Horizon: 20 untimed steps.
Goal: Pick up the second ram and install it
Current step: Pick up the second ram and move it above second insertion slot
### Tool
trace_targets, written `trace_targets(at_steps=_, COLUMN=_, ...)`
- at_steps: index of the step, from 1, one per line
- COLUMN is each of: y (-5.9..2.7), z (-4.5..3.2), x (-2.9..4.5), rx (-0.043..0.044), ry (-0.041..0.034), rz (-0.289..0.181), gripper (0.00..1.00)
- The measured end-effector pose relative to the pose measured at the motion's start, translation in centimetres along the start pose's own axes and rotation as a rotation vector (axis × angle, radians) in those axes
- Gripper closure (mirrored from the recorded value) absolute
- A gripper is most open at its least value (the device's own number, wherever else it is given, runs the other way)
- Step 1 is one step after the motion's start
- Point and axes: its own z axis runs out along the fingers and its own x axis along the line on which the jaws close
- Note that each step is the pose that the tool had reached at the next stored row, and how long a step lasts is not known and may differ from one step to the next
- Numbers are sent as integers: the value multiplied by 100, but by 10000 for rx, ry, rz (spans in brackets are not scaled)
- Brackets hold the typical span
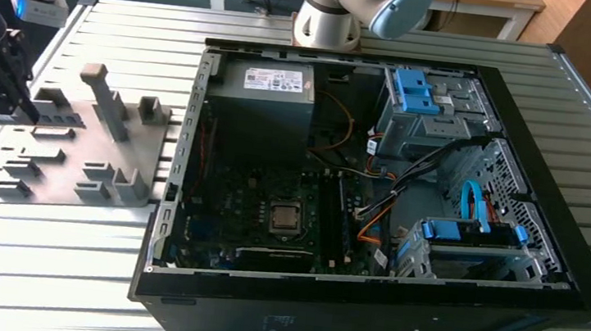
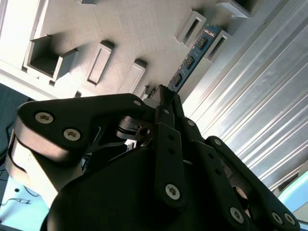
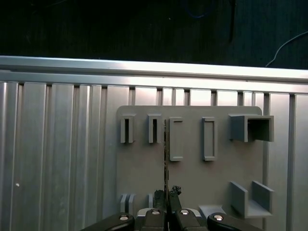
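The second ram (image 2: 195,53) is a thin blue-green stick with black chips, held on edge above the slot blocks of the grey fixture plate (image 2: 134,33). In the first wrist view the ram (image 3: 165,154) appears as a narrow dark line running across the plate (image 3: 192,178). My gripper (image 2: 166,96) has its black fingers pressed together on the middle of the stick, also seen in the first wrist view (image 3: 167,193). In the exterior view the gripper (image 1: 21,108) hangs over the fixture plate (image 1: 65,158) at the view's left. The stick is lifted off its holder.
An open computer case (image 1: 581,270) lies on the slatted metal table to the exterior view's right of the plate, with its motherboard (image 1: 268,212), cables and blue drive brackets (image 1: 414,91) exposed. The arm's base (image 1: 327,20) stands behind the case. Upright blocks (image 1: 104,100) rise from the plate.
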Motion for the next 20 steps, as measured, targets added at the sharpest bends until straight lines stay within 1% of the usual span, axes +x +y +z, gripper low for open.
trace_targets(at_steps=20, y=1, z=-215, x=-8, rx=1, ry=-1, rz=0, gripper=86)
